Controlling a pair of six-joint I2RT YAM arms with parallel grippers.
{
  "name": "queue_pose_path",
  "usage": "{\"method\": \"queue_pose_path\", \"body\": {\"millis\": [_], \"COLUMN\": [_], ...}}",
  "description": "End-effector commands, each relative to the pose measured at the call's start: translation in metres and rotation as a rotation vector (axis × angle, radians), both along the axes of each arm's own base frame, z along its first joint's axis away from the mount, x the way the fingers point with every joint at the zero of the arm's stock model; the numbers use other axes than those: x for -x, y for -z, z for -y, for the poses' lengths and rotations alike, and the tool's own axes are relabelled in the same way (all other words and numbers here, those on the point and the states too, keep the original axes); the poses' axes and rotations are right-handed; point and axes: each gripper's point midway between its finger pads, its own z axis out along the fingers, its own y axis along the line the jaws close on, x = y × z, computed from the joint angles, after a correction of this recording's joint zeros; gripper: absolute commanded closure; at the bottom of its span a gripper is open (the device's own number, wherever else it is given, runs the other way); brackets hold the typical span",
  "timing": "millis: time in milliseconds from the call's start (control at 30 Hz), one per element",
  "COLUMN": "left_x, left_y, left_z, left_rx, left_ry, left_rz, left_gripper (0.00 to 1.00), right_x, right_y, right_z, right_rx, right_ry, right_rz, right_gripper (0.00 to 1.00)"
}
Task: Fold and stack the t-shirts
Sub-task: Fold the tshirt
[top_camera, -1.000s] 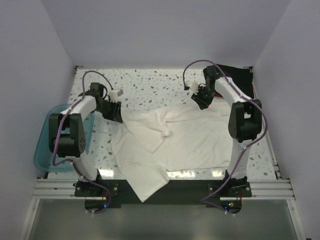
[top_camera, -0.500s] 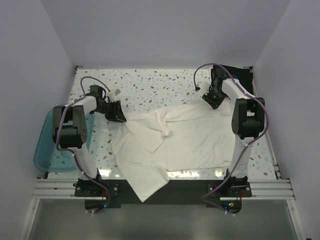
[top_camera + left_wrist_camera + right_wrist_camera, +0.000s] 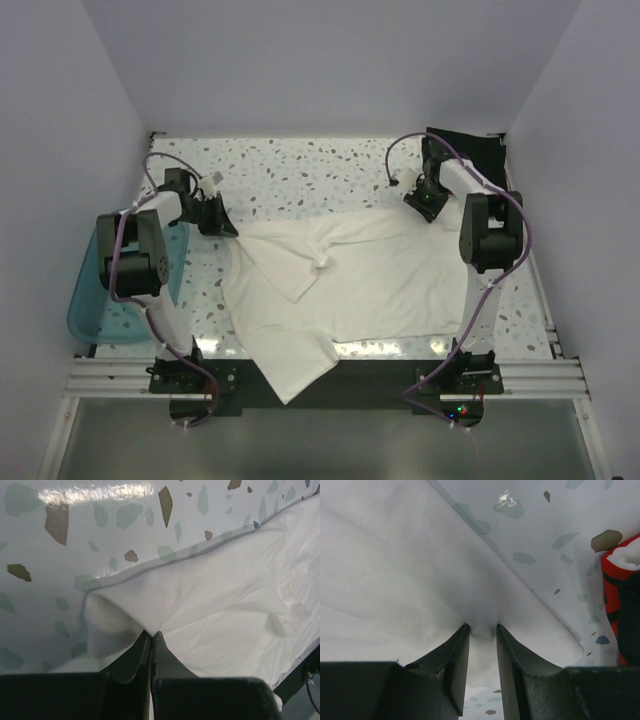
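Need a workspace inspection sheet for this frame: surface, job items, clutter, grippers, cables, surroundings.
Surface: speckled white table, bare across the far half.
Job's things: white t-shirt spread across the middle, creased, one corner hanging over the near edge. The black t-shirt lies at the far right corner. Red cloth shows beside it in the right wrist view.
Clutter: translucent blue tub at the left edge.
Grippers: left gripper pinches the white t-shirt's far edge; right gripper rests near that edge, fingers apart.
Cables: purple cables loop along both arms, none on the cloth.
Surroundings: plain pale walls on three sides, metal rail in front.
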Motion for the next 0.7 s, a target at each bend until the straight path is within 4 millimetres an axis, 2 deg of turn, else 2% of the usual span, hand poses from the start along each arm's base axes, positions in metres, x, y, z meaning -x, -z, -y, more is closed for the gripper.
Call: {"method": "queue_pose_path", "body": {"millis": [0, 67, 200, 367, 433, 467, 533, 567, 667], "left_x": [-0.032, -0.036, -0.036, -0.042, -0.048, -0.05, -0.056, -0.058, -0.071], "left_y": [-0.022, -0.024, -0.008, 0.011, 0.012, 0.017, 0.015, 0.018, 0.017], "left_z": [-0.018, -0.022, -0.043, -0.051, -0.055, -0.053, -0.054, -0.055, -0.053], "left_rx": [-0.039, -0.059, -0.168, -0.209, -0.221, -0.218, -0.22, -0.22, -0.219], "left_ry": [-0.04, -0.039, -0.076, -0.081, -0.084, -0.071, -0.071, -0.068, -0.06], "left_rz": [0.111, 0.125, 0.081, 0.046, 0.057, 0.048, 0.051, 0.05, 0.072], "left_gripper": [1.0, 1.0, 1.0, 1.0, 0.99, 0.98, 0.93, 0.87, 0.81], "right_x": [-0.006, -0.007, -0.011, -0.01, -0.012, -0.012, -0.016, -0.019, -0.027], "right_y": [0.009, 0.013, 0.015, 0.015, 0.011, 0.008, -0.001, -0.005, -0.018], "right_z": [0.013, 0.016, 0.019, 0.021, 0.018, 0.016, 0.011, 0.008, 0.002], "right_rx": [0.061, 0.081, 0.104, 0.11, 0.093, 0.084, 0.053, 0.04, -0.001], "right_ry": [-0.003, -0.003, 0.002, 0.004, 0.006, 0.009, 0.014, 0.016, 0.038], "right_rz": [0.001, -0.003, -0.003, -0.003, 0.009, 0.015, 0.036, 0.045, 0.071], "right_gripper": [0.68, 0.68, 0.68, 0.67, 0.66, 0.66, 0.62, 0.6, 0.58]}}
